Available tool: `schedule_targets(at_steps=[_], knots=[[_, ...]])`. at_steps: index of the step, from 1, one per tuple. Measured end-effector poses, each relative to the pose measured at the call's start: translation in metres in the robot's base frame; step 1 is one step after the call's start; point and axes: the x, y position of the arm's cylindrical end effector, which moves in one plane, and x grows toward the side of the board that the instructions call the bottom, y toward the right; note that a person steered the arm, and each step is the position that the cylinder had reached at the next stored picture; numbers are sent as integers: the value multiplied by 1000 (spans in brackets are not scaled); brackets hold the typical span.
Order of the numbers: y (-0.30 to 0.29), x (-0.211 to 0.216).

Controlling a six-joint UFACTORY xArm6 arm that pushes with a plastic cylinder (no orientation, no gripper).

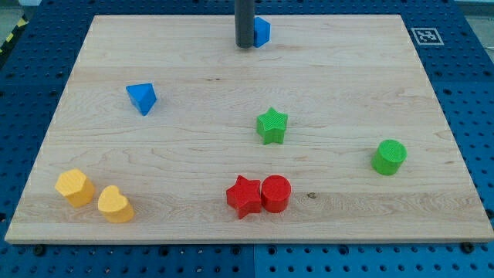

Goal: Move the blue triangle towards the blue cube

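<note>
Blue cube [263, 32] sits half hidden behind my tip [244, 46]; no pincer shows.

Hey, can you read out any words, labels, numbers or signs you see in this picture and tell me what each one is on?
No readable words or numbers anywhere.
Square black-and-white marker at the wooden board's top right corner: a coded pattern, not text.
The blocks carry no labels.
</note>
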Motion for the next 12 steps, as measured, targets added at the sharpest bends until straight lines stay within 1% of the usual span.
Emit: schedule_targets(at_steps=[1, 2, 4, 5, 6, 7, 8, 9, 10, 11, 12], knots=[[3, -2], [4, 13], [-16, 105], [-40, 144], [-65, 170], [-72, 188], [-95, 218], [-166, 216], [-196, 174], [-196, 171], [-183, 168]])
